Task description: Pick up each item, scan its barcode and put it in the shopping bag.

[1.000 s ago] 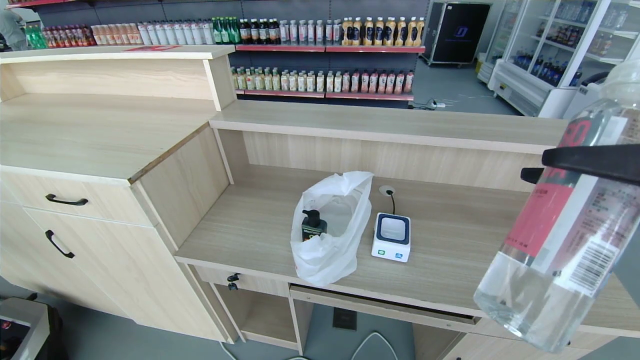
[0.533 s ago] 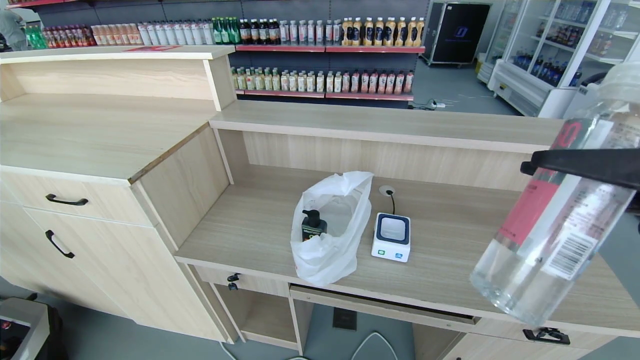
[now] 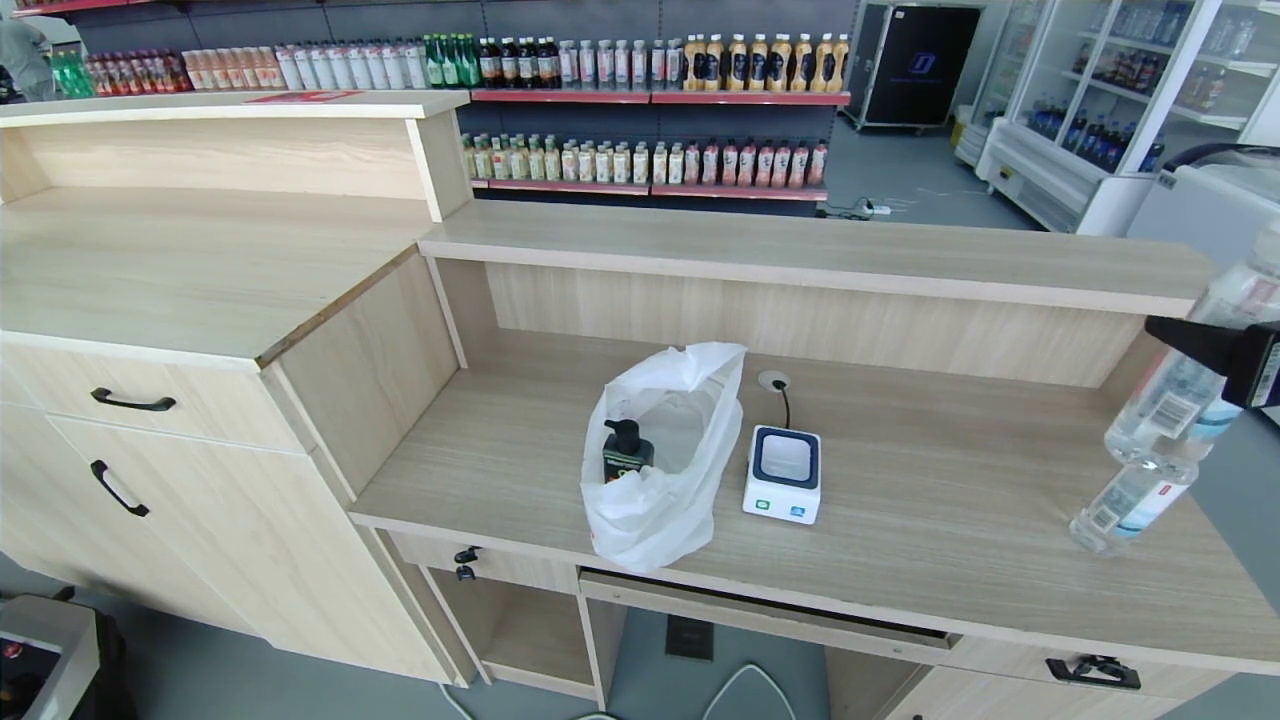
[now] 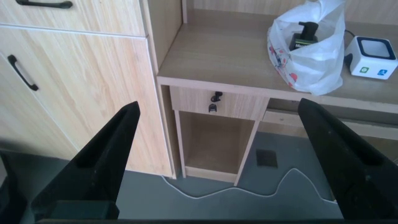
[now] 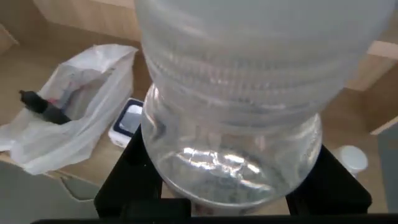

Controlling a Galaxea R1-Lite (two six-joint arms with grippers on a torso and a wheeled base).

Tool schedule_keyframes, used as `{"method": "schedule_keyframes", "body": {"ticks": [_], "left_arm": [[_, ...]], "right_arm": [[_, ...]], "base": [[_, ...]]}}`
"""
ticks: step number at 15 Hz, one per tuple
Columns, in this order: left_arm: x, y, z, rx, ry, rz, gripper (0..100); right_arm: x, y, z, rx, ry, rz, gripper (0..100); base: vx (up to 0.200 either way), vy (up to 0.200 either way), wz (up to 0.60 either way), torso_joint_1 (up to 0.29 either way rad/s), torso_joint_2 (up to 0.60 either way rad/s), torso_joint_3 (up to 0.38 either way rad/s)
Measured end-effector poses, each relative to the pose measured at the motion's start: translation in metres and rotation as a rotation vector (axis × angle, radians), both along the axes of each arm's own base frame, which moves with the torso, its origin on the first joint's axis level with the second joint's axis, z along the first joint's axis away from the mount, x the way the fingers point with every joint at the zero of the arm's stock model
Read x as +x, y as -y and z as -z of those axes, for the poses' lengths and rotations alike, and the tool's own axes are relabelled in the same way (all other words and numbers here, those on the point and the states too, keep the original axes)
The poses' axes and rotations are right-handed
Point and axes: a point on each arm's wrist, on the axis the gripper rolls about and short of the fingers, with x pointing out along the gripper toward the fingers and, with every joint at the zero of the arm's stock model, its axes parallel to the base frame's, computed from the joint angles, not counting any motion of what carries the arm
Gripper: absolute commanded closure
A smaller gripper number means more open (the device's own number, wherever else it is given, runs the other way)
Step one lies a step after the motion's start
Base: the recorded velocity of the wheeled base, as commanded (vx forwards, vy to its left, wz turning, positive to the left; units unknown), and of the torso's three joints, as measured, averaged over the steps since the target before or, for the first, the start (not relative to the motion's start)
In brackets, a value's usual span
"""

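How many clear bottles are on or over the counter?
2: a held bottle in the right end effector over the counter's right end; a second bottle on the counter below.

The clear water bottle point(image 3: 1185, 395) (white label showing) is hanging tilted above the right end of the counter point(image 3: 950, 520). A second clear bottle point(image 3: 1128, 505) is resting just below it. The white shopping bag point(image 3: 650, 500) is sitting open with a black pump bottle point(image 3: 626, 452) inside, just beside the white scanner point(image 3: 782, 472).

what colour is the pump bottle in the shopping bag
Black pump bottle, clearest in the head view, inside the white shopping bag.
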Motion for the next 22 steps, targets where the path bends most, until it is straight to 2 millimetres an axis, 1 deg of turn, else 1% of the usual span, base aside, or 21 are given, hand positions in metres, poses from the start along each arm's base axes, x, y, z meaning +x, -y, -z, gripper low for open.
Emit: {"method": "schedule_keyframes", "body": {"ticks": [1, 2, 4, 6, 9, 11, 12, 15, 17, 19, 22], "left_arm": [[0.0, 0.0, 0.0, 0.0, 0.0, 0.0, 0], [0.0, 0.0, 0.0, 0.0, 0.0, 0.001, 0], [0.0, 0.0, 0.0, 0.0, 0.0, 0.001, 0], [0.0, 0.0, 0.0, 0.0, 0.0, 0.001, 0], [0.0, 0.0, 0.0, 0.0, 0.0, 0.0, 0], [0.0, 0.0, 0.0, 0.0, 0.0, 0.0, 0], [0.0, 0.0, 0.0, 0.0, 0.0, 0.0, 0], [0.0, 0.0, 0.0, 0.0, 0.0, 0.0, 0], [0.0, 0.0, 0.0, 0.0, 0.0, 0.001, 0], [0.0, 0.0, 0.0, 0.0, 0.0, 0.0, 0], [0.0, 0.0, 0.0, 0.0, 0.0, 0.001, 0]], "right_arm": [[0.005, 0.011, 0.009, -0.054, -0.007, 0.067, 100], [0.01, 0.019, 0.016, -0.105, -0.016, 0.098, 100], [0.018, 0.027, 0.025, -0.136, -0.016, 0.113, 100], [0.029, 0.024, 0.027, -0.157, 0.017, 0.086, 100], [0.049, 0.013, 0.04, -0.237, 0.024, 0.013, 100], [0.061, 0.005, 0.047, -0.258, 0.048, -0.027, 100], [0.068, 0.001, 0.05, -0.3, 0.08, -0.053, 100], [0.087, -0.002, 0.065, -0.409, 0.14, -0.156, 100], [0.098, -0.002, 0.074, -0.491, 0.203, -0.191, 100], [0.107, 0.0, 0.087, -0.516, 0.223, -0.204, 100], [0.115, -0.002, 0.105, -0.496, 0.201, -0.302, 100]], "base": [[0.0, 0.0, 0.0, 0.0, 0.0, 0.0], [0.0, 0.0, 0.6, 0.002, 0.01, -0.002], [0.0, 0.0, 0.6, 0.005, 0.0, 0.002], [0.0, 0.0, 0.6, 0.0, 0.0, 0.005], [0.0, 0.0, 0.6, 0.007, 0.0, -0.001], [0.0, 0.0, 0.0, 0.0, 0.0, 0.0], [0.0, 0.0, 0.0, 0.0, 0.0, 0.0], [0.0, 0.0, 0.0, 0.0, 0.0, 0.0], [0.0, 0.0, 0.0, 0.0, 0.0, 0.0], [0.0, 0.0, 0.0, 0.0, 0.0, 0.0], [0.0, 0.0, 0.0, 0.0, 0.0, 0.0]]}}
